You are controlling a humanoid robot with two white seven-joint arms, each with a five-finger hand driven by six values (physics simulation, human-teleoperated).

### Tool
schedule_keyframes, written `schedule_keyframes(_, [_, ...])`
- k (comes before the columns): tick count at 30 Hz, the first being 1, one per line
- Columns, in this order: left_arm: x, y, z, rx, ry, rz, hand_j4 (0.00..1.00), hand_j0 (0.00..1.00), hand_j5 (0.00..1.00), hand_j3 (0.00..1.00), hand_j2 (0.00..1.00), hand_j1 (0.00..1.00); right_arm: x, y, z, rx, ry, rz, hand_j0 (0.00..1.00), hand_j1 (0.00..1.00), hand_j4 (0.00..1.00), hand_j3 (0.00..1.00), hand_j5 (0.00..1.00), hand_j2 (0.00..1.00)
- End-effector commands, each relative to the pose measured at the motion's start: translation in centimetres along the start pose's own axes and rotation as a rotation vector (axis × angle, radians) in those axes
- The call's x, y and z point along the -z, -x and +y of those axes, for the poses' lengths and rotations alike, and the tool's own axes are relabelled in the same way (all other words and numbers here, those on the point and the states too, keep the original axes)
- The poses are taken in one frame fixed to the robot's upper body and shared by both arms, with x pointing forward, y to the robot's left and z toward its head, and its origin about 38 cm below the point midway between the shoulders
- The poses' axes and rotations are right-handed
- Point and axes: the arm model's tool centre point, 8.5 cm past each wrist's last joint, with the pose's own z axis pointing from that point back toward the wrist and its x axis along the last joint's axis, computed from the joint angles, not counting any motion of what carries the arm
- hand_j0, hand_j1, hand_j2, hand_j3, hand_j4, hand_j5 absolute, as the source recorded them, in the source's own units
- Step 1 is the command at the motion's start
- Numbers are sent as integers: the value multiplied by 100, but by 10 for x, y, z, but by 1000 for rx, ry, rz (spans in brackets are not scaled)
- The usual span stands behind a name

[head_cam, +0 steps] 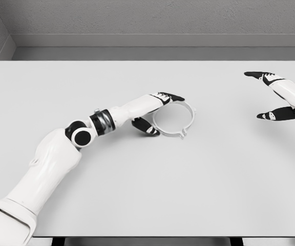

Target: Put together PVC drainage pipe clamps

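The pipe clamp, a pale ring with small tabs on its rim, lies flat on the desk a little above the desk's middle. My left hand is at the clamp's left edge: the upper fingers reach over the top-left of the ring and the thumb sits just below and left of it, so the rim lies between them. Whether I am actually pinching it I cannot tell; the fingers look half curled around the rim, not clamped tight.

To do this step well, I judge I should close on the rim itself, away from the tabs, squeezing gently, since a thin ring like this will probably flex or skid on the smooth desk if pushed sideways. Lifting straight up before carrying it anywhere should keep it from tipping out of a two-point pinch.

My right hand hangs well to the right of the clamp, near the desk's right edge, fingers spread and holding nothing. I see no second clamp part or pipe on the desk. Nothing stands between the clamp and either hand, so the path is free.
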Motion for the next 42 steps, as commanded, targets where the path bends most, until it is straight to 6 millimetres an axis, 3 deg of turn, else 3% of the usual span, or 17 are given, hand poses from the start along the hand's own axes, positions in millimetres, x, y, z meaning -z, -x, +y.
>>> schedule_keyframes(1, [1, -1, 1, -10, -8, -2, 100, 100, 100, 100, 100, 100, 0, -1, -1, 5, 5, -2, 100, 100, 100, 100, 100, 100])
schedule_keyframes(42, [22, -11, 5, -29, -28, -29, 100, 100, 100, 100, 100, 100, 0, -1, 0, 7, 4, -3, 100, 100, 100, 100, 100, 100])
